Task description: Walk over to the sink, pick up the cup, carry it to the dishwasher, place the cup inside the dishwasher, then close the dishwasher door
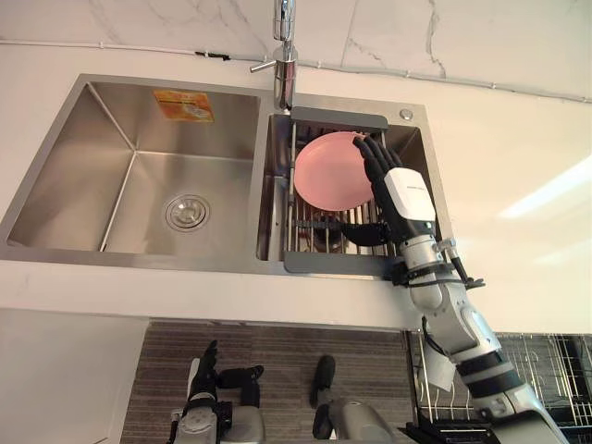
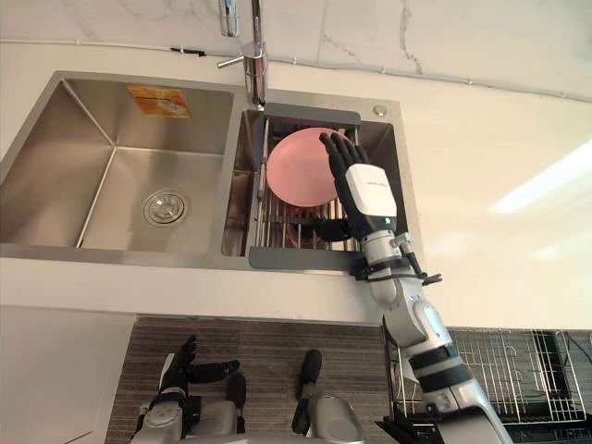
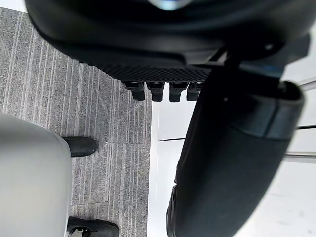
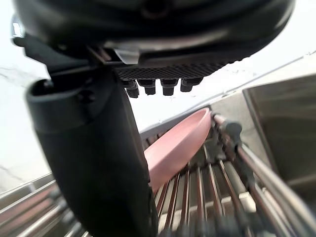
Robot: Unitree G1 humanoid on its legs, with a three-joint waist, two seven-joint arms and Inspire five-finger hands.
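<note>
A pink plate leans on edge in a dark drying rack set in the sink's right basin. My right hand hovers over the plate's right side. Its fingers are straight and spread above the rim, and its thumb points left under the plate's lower edge, so the hand is open and holds nothing. In the right wrist view the plate lies just past the fingertips. I cannot make out a cup. My left hand hangs low by the floor in front of the counter, open and holding nothing.
A chrome faucet stands behind the divider between the basins. The left basin is bare steel with a drain. White countertop surrounds the sink. A wire dishwasher rack sticks out at the lower right.
</note>
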